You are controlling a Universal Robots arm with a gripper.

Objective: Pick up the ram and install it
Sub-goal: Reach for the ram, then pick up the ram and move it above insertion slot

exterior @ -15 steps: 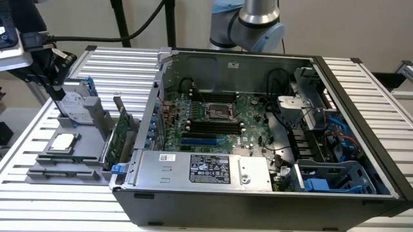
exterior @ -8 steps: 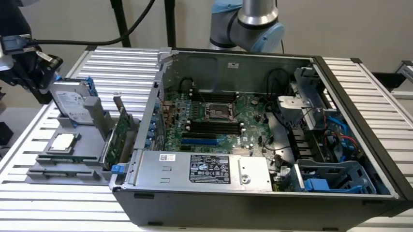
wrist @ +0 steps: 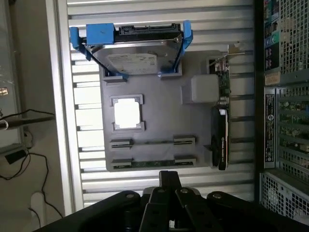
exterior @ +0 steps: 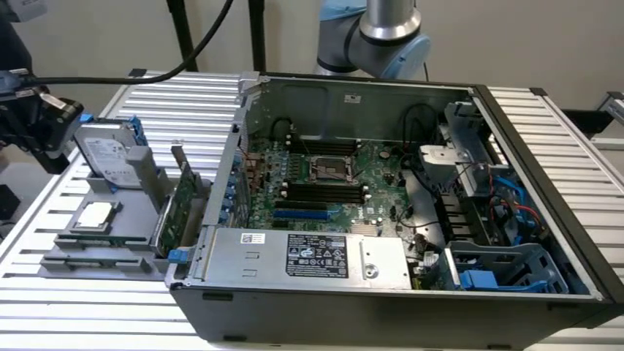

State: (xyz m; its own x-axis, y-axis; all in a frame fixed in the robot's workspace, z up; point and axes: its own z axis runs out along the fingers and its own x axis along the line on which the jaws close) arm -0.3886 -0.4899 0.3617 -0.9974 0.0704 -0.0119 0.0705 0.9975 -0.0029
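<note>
Wrist view: gripper [wrist: 170, 178] sat nearest the cam, black fingertips together w/ nothing btwn them, poised just off the edge of the grey holder tray [wrist: 159, 111]. The ram [wrist: 152, 163] lay in the tray slot closest to the gripper, seen as a thin green strip btwn two grey clips. The next slot beyond showed just a dark line. Past that sat a square pale chip [wrist: 128, 113] in its recess. The green expansion card [wrist: 223, 125] stood on edge along the tray side toward the PC case [wrist: 285, 96]. Farthest was the hard drive [wrist: 133, 60] in its blue frame, w/ label print too small to read.

Exterior view: the power supply [exterior: 302, 256] at the case front carried a black-and-white label plus a small barcode sticker, text not legible. Behind it was the motherboard [exterior: 326, 157] w/ black memory slots [exterior: 322, 194], then the arm [exterior: 390, 33] at the back.
</note>
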